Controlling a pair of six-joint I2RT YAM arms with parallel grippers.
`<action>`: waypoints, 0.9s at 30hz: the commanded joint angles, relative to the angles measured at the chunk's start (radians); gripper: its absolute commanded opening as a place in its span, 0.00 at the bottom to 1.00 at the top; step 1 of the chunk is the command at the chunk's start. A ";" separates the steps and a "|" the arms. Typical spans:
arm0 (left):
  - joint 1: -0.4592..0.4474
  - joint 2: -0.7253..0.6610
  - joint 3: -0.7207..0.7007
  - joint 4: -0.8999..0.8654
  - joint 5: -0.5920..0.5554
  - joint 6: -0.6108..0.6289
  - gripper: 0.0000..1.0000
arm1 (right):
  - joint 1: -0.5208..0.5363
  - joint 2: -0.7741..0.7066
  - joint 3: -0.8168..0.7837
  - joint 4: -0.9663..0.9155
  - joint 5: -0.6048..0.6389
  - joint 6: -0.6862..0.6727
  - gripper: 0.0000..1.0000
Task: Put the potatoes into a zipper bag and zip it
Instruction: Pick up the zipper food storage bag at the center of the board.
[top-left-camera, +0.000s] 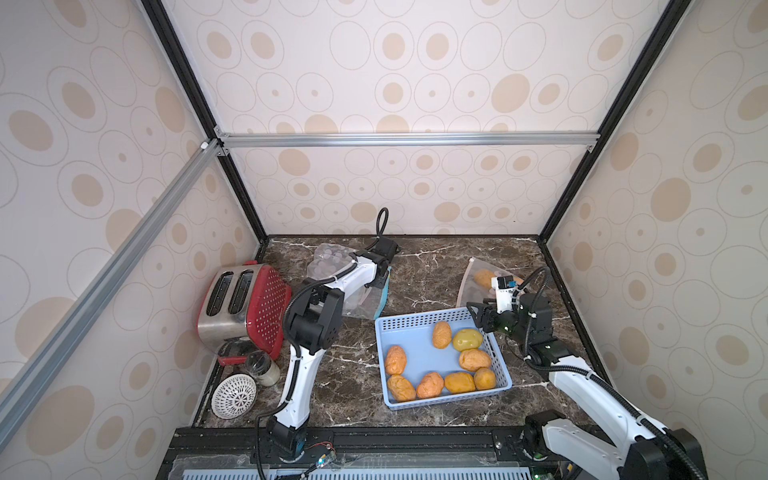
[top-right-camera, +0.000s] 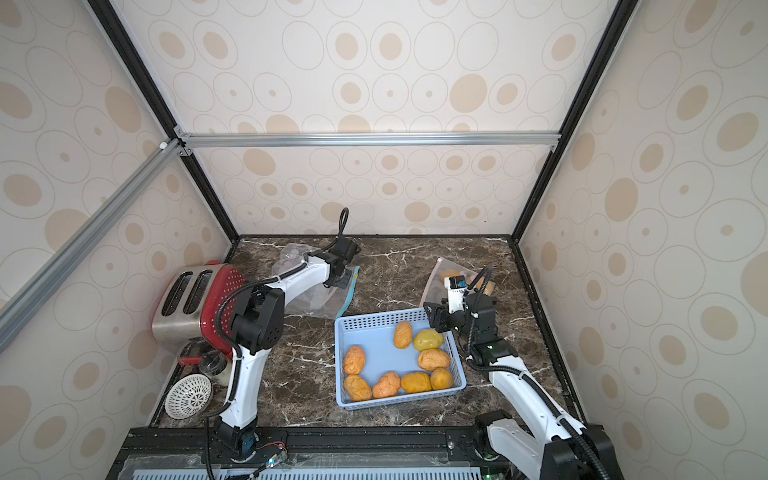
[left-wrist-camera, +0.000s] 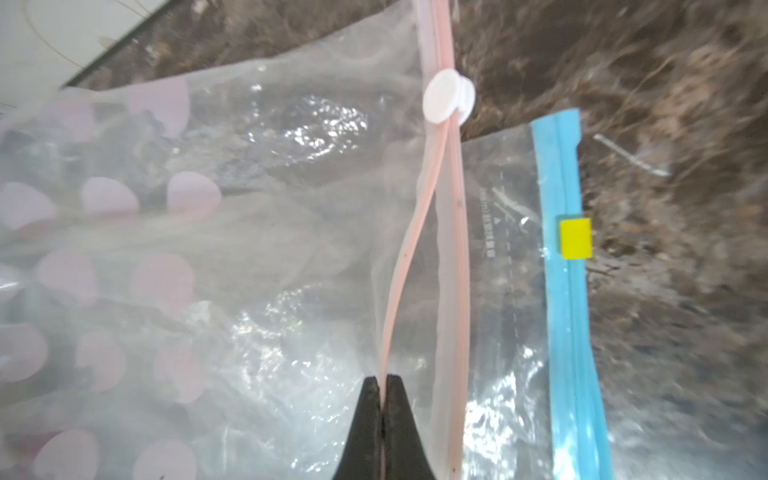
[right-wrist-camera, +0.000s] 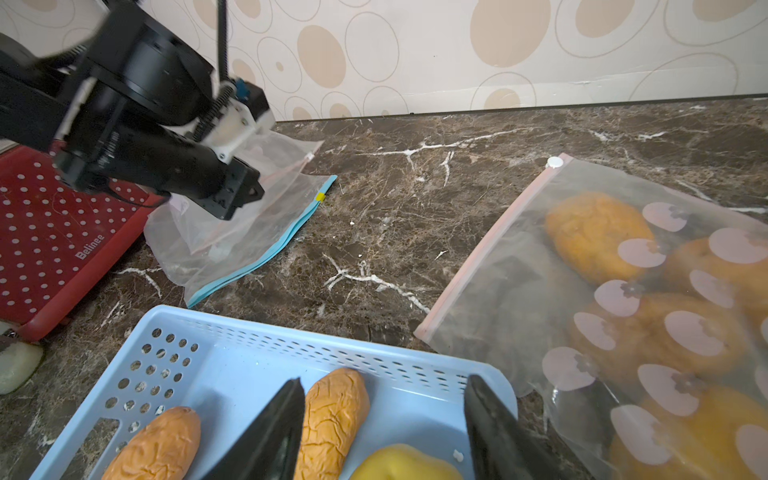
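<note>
Several wrinkly orange potatoes (top-left-camera: 441, 334) and a smoother yellow-green one (top-left-camera: 467, 340) lie in a blue basket (top-left-camera: 419, 321). More potatoes (right-wrist-camera: 598, 232) sit inside a dotted zipper bag (top-left-camera: 478, 278) at the back right, its pink zipper strip (right-wrist-camera: 490, 245) lying flat with the white slider (right-wrist-camera: 553, 162) at the far end. At the back left, my left gripper (left-wrist-camera: 383, 378) is shut on one pink strip (left-wrist-camera: 409, 249) of a second, empty dotted zipper bag (left-wrist-camera: 208, 249). My right gripper (right-wrist-camera: 384, 382) hangs open over the basket's far right corner, holding nothing.
A clear bag with a blue zipper (left-wrist-camera: 561, 174) and yellow slider (left-wrist-camera: 575, 237) lies under the held bag. A toaster (top-left-camera: 230, 299) with a red dotted side (top-left-camera: 270, 307), a glass jar (top-left-camera: 262, 368) and a white strainer (top-left-camera: 233, 395) stand along the left side.
</note>
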 joint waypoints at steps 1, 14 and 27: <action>0.017 -0.170 -0.022 -0.019 -0.026 0.020 0.00 | 0.009 0.006 0.006 0.001 -0.017 -0.002 0.60; 0.068 -0.780 -0.481 -0.042 0.083 0.038 0.00 | 0.028 0.006 0.008 0.025 -0.055 0.002 0.57; 0.084 -1.166 -0.623 -0.222 0.142 -0.021 0.00 | 0.121 0.074 0.030 0.050 -0.055 -0.019 0.57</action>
